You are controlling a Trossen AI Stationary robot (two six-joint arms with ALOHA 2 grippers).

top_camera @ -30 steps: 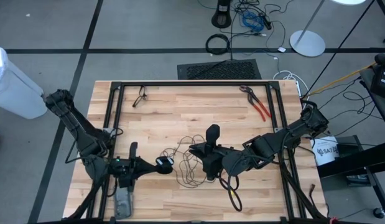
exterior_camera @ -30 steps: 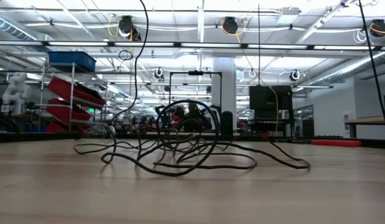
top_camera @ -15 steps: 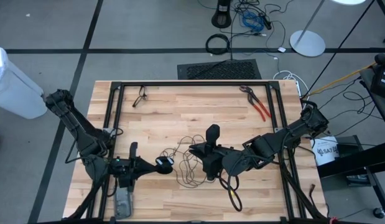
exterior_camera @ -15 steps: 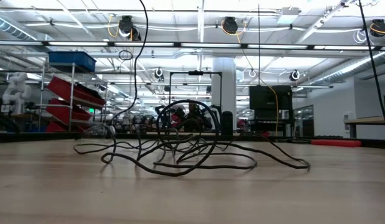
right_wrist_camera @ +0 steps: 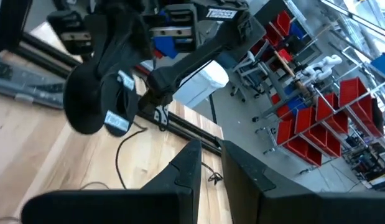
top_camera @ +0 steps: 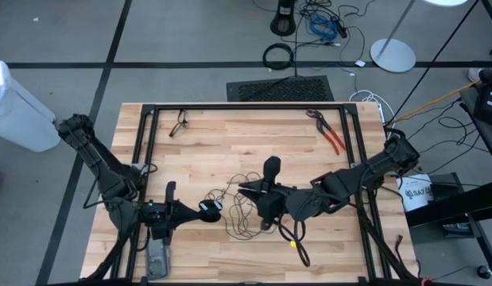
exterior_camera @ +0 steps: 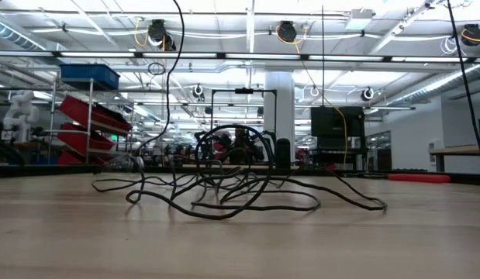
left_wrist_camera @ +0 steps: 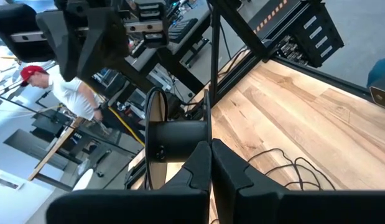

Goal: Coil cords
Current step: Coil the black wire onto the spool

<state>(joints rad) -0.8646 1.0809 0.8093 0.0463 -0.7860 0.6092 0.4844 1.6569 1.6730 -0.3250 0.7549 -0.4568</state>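
Grey concrete floor (top_camera: 190, 32) crossed by dark lines around a pale wooden plank table (top_camera: 246, 139). Beyond, rows of red storage bins on metal shelving (exterior_camera: 88, 116), a white square pillar (exterior_camera: 278, 105), bright ceiling strip lights (exterior_camera: 224, 35).

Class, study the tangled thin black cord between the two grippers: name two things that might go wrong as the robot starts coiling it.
1. The thin black cord lies in loose overlapping loops on the wooden table; pulling one strand may tighten them into a knot.
2. The right gripper and left gripper sit close together at the tangle, so they might collide or snag a loop. The thick black cable ring beside the right arm could get dragged along.
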